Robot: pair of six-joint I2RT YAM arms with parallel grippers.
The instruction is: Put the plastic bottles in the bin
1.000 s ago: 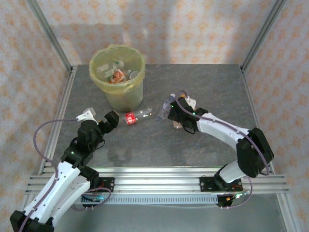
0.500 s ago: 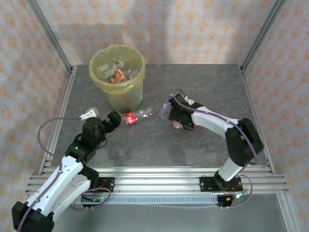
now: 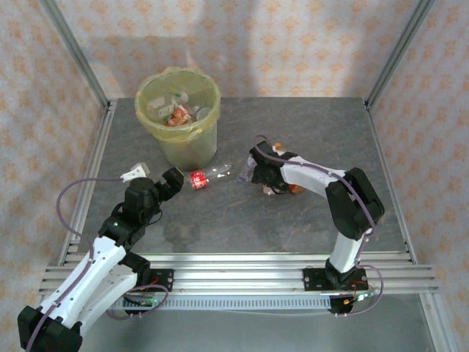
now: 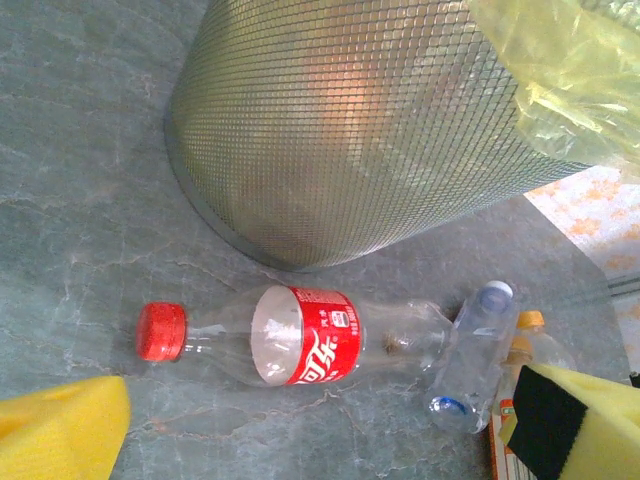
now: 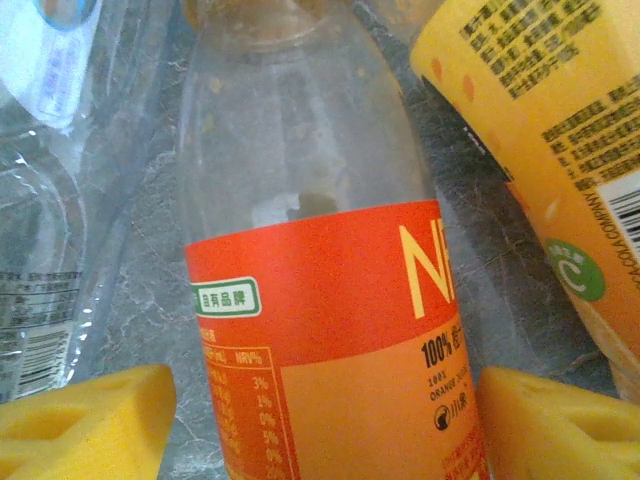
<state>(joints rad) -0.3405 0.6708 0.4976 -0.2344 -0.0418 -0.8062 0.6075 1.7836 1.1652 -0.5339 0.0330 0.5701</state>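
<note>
The bin [image 3: 178, 110], lined with a yellow bag, holds several bottles. A clear bottle with a red label and cap [image 4: 300, 335] lies on its side on the table in front of the bin [image 4: 370, 130]. My left gripper [image 4: 320, 432] hovers just short of it, open and empty. Beside it lie a clear blue-capped bottle [image 4: 470, 365] and an orange-capped one [image 4: 535, 340]. My right gripper [image 5: 325, 425] is low over an orange-labelled bottle [image 5: 330, 330], open, with a yellow pad close on each side and a thin gap at the left pad [image 5: 85, 420].
A second bottle with a yellow-orange label [image 5: 540, 130] lies right of the straddled one, and a crumpled clear bottle [image 5: 50, 200] lies to its left. Metal frame posts [image 3: 80, 59] stand at the table corners. The bin's mesh wall is close behind the red-labelled bottle.
My right gripper has shifted left and down over the orange bottles, and its jaws have narrowed. My left gripper edged toward the red-labelled bottle, then held still.
</note>
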